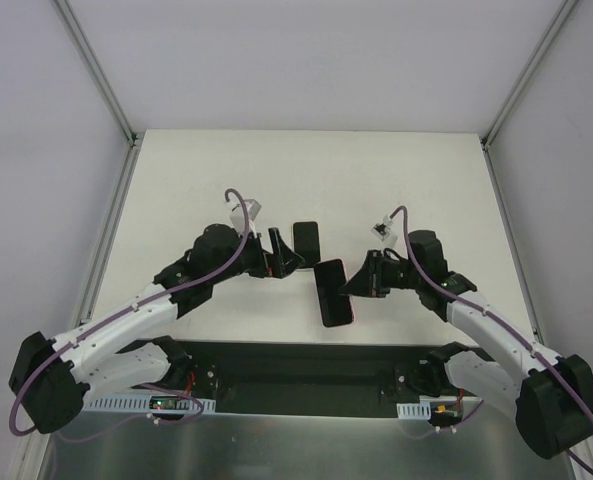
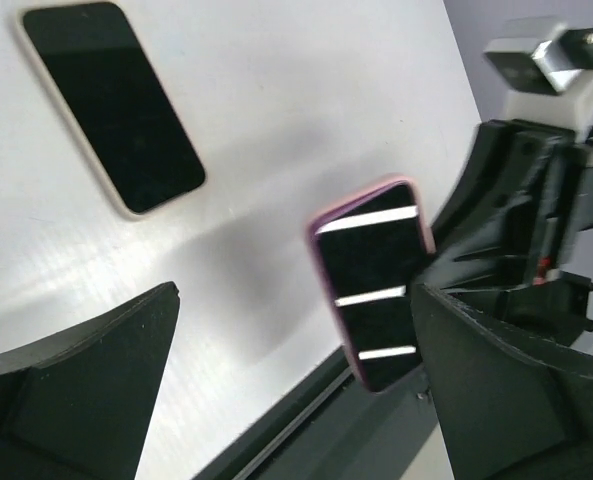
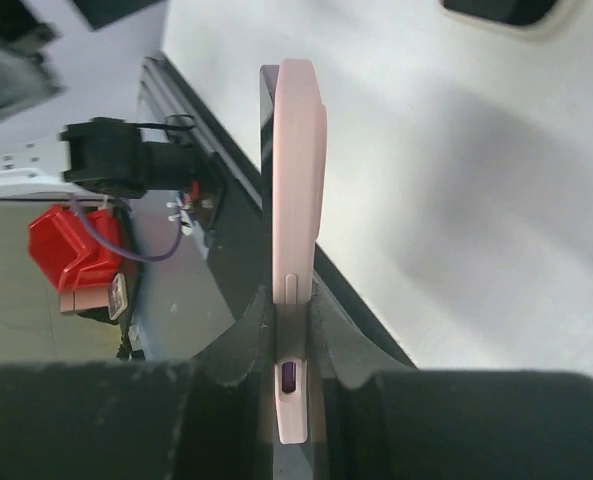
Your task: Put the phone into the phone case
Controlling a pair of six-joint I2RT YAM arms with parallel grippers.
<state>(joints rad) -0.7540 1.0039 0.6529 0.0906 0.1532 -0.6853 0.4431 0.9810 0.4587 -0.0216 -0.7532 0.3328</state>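
Table bears 1 case; right gripper clamps 1 phone.

No text, brand, number or sign can be read in any view. The pink-rimmed phone with a black glass face shows only three bright reflected bars across its screen. The cream-rimmed phone with a black screen, lying on the white desk, is plain dark. The small green circuit boards by the arm bases carry marks too small to make out.
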